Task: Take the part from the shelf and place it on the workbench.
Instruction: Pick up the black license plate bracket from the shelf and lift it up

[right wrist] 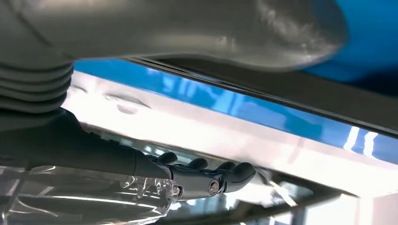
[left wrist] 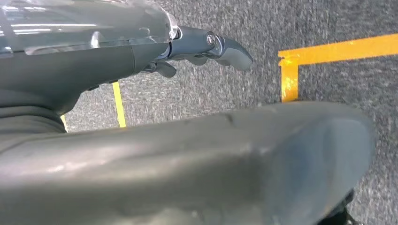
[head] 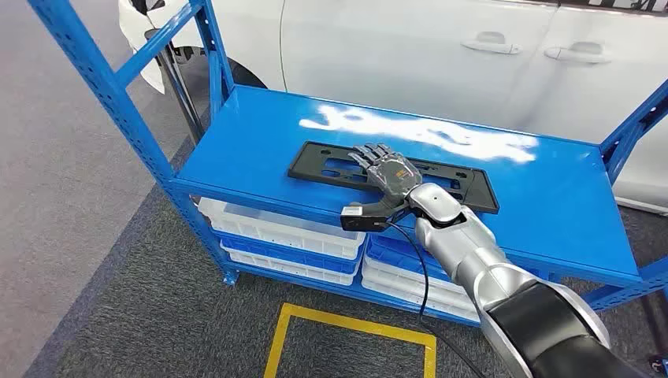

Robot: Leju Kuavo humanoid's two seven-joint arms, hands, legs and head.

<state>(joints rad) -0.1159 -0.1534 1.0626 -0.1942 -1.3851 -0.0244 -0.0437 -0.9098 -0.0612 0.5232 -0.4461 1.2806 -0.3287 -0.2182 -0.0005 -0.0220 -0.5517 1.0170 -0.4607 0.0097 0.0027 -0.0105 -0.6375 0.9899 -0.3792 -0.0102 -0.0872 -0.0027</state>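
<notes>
The blue metal shelf (head: pixel 236 150) carries a flat black frame-shaped part (head: pixel 323 167) on its top level, with white trays (head: pixel 268 224) stacked below. The right hand (head: pixel 387 169) lies flat over the part's middle, fingers stretched out and gripping nothing. The left hand (left wrist: pixel 206 49) hangs over grey carpet (left wrist: pixel 328 28) with yellow tape (left wrist: pixel 338 49); it is spread open. A white car (head: pixel 441 55) stands behind.
</notes>
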